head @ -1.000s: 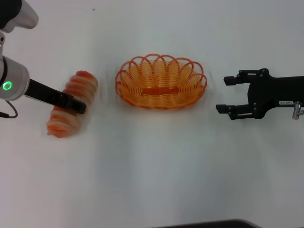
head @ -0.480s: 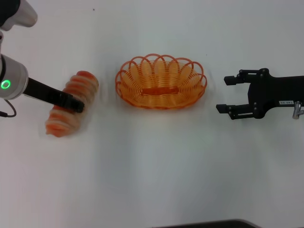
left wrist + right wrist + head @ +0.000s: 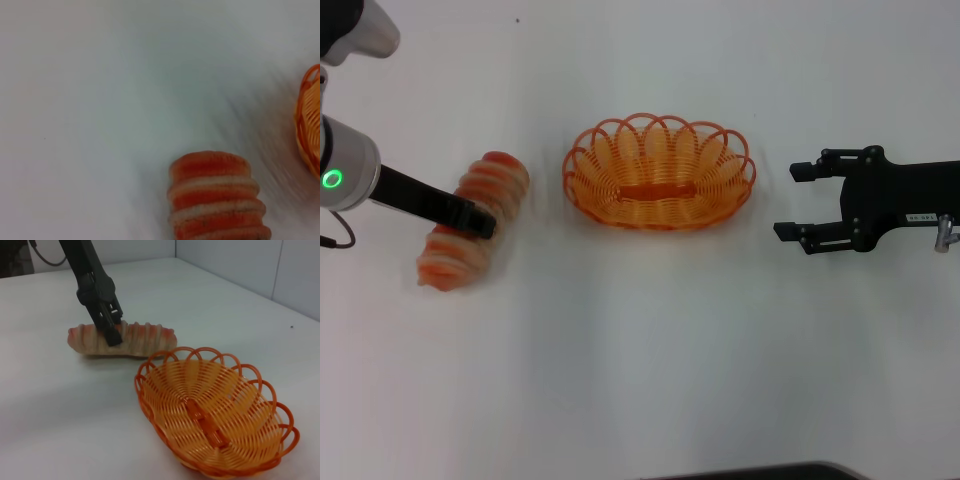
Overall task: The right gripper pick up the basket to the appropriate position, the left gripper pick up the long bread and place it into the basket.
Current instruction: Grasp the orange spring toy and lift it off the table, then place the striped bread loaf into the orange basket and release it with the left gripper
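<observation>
**Q:** Two steps made up this job. How much of it looked done?

**A:** Neither step looked finished. The basket [image 3: 659, 172] sat on the white table [image 3: 650, 350], near the middle of the head view, and held nothing. The right gripper [image 3: 798, 200] hung off to the basket's right, apart from it, with its fingers spread wide and nothing between them. Whether the basket already lay in a suitable spot could not be judged.

**Q:** And the long bread?

**A:** The long bread [image 3: 472, 219] lay flat on the table, well to the left of the basket, tilted a little. The left gripper [image 3: 480, 220] was down at the loaf's middle. In the right wrist view its fingers [image 3: 108, 320] stood against the near side of the bread, low at its waist. Whether they were pinching the loaf or only poised around it could not be told, because the far side was hidden.

**Q:** So what was left?

**A:** By my reading, nearly everything. The bread still rested on the table, so the lift, the carry over to the basket, and the release inside it all remained. The right gripper had not taken hold of the basket either.
</observation>
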`<state>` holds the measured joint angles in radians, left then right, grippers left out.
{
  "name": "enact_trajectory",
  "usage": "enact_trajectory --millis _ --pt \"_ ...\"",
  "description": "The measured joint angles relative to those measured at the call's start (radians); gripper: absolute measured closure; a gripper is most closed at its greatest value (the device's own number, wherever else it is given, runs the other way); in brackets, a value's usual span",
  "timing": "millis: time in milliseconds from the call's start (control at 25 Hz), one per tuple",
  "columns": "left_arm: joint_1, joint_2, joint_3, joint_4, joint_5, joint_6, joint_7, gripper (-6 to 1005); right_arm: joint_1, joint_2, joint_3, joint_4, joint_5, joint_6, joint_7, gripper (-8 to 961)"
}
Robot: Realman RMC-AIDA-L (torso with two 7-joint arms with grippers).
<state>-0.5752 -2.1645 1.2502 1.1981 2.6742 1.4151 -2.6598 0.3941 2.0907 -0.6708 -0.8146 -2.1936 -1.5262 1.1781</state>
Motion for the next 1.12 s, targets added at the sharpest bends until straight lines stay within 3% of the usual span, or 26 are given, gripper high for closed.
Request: enact_trajectory --millis 640,840,960,1120 --pt "0.004 0.000 -0.004 0.034 -0.005 0.001 0.017 578 0.000 0.000 -0.001 0.000 0.000 0.002 0.000 127" --pt "0.017 0.001 -0.041 0.152 -0.078 0.011 0.173 647 0.002 0.000 -0.001 -0.002 0.000 0.001 0.000 127" --pt "-0.018 0.002 -0.065 0.212 -0.157 0.085 0.347 677 0.005 0.000 -0.002 -0.002 0.000 -0.002 0.000 127" --pt "-0.083 -0.001 -0.009 0.230 -0.189 0.119 0.434 708 0.007 0.000 -0.003 -0.003 0.001 -0.008 0.000 128"
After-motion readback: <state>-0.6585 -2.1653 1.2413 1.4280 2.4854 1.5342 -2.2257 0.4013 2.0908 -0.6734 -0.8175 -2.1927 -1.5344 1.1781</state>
